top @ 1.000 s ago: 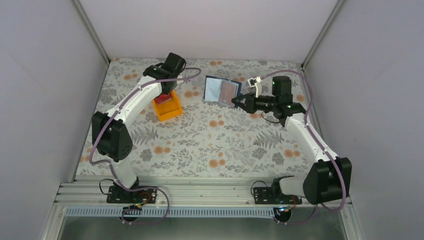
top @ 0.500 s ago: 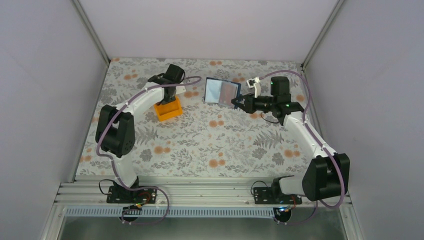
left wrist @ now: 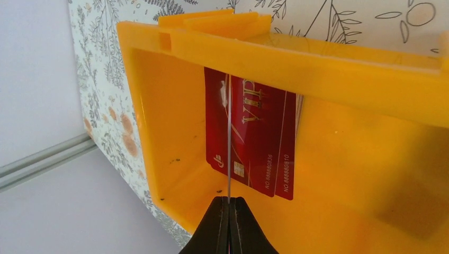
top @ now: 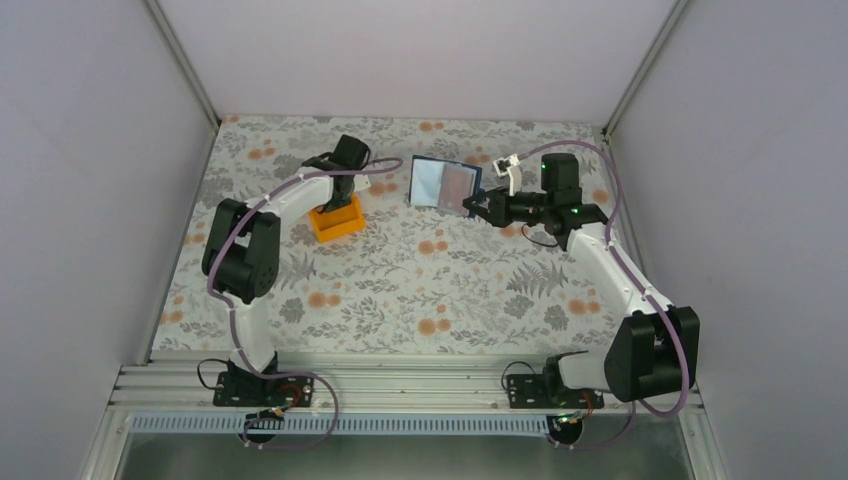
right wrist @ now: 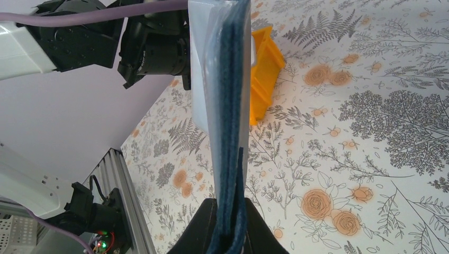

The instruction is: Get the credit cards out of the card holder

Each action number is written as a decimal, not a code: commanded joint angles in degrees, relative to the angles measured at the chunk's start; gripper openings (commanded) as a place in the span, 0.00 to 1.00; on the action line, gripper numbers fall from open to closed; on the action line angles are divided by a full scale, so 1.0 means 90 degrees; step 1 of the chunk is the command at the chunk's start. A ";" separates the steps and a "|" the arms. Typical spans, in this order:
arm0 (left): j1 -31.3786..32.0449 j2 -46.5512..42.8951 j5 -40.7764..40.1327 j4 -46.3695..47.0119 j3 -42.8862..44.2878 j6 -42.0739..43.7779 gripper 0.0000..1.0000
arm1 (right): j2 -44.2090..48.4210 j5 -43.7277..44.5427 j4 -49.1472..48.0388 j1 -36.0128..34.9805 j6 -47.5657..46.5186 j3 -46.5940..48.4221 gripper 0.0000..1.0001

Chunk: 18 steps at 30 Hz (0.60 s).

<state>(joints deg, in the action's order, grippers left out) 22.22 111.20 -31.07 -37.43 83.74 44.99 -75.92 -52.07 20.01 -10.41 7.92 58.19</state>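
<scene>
My left gripper (left wrist: 230,199) is shut on a thin credit card (left wrist: 229,137), seen edge-on as a grey line, and holds it upright inside the orange tray (left wrist: 159,116). Two red credit cards (left wrist: 265,143) lie against the tray's floor behind it. From above, the left gripper (top: 341,196) sits low over the tray (top: 338,222) and hides the cards. My right gripper (right wrist: 229,203) is shut on the edge of the blue card holder (right wrist: 227,95) and holds it above the table. From above, the card holder (top: 444,183) hangs open left of the right gripper (top: 476,207), its right half pinkish.
The table has a floral cloth (top: 420,280). White walls close in the left, back and right sides. The left arm's elbow (top: 245,245) stands over the table's left part. An aluminium rail (top: 400,385) runs along the near edge.
The left gripper has come down into the orange tray with the card, and the left arm's elbow has swung to the right. The right arm and the card holder have stayed still.
</scene>
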 commanded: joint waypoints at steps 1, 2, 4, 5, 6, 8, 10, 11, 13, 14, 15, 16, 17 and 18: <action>-0.0047 0.0078 -0.0356 0.0363 -0.0054 0.0200 0.02 | -0.0020 -0.0120 0.0021 0.0049 -0.0116 0.0164 0.04; -0.0048 0.0063 -0.0427 0.0424 -0.0100 0.0263 0.02 | -0.0021 -0.0135 0.0023 0.0053 -0.0117 0.0165 0.04; -0.0047 0.0048 -0.0490 0.0511 -0.0167 0.0348 0.02 | -0.0013 -0.0150 0.0022 0.0054 -0.0118 0.0172 0.04; -0.0052 0.0056 -0.0506 0.0529 -0.0176 0.0357 0.02 | -0.0023 -0.0166 0.0018 0.0054 -0.0117 0.0182 0.04; -0.0050 0.0070 -0.0524 0.0551 -0.0182 0.0374 0.02 | -0.0040 -0.0183 0.0017 0.0046 -0.0115 0.0196 0.04; -0.0066 0.0101 -0.0523 0.0592 -0.0201 0.0396 0.02 | -0.0076 -0.0213 0.0032 0.0053 -0.0117 0.0218 0.04; -0.0075 0.0144 -0.0532 0.0630 -0.0203 0.0442 0.02 | -0.0072 -0.0228 0.0042 0.0053 -0.0133 0.0210 0.04; -0.0093 0.0164 -0.0541 0.0676 -0.0206 0.0470 0.02 | -0.0066 -0.0233 0.0035 0.0054 -0.0129 0.0197 0.04; -0.0121 0.0207 -0.0530 0.0721 -0.0181 0.0498 0.02 | -0.0064 -0.0239 0.0021 0.0048 -0.0137 0.0181 0.04; -0.0127 0.0225 -0.0503 0.0721 -0.0149 0.0485 0.02 | -0.0055 -0.0245 0.0020 0.0047 -0.0134 0.0175 0.04; -0.0135 0.0241 -0.0465 0.0706 -0.0123 0.0467 0.03 | -0.0044 -0.0254 0.0029 0.0050 -0.0135 0.0175 0.04; -0.0137 0.0247 -0.0435 0.0695 -0.0105 0.0453 0.02 | -0.0040 -0.0250 0.0030 0.0048 -0.0143 0.0172 0.04; -0.0142 0.0264 -0.0392 0.0667 -0.0088 0.0437 0.02 | -0.0041 -0.0249 0.0037 0.0053 -0.0138 0.0174 0.04; -0.0136 0.0278 -0.0345 0.0629 -0.0079 0.0431 0.02 | -0.0041 -0.0248 0.0042 0.0051 -0.0139 0.0175 0.04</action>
<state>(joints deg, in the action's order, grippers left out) 21.34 113.03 -34.87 -31.94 82.35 48.84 -76.44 -52.90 20.45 -10.39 7.38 58.22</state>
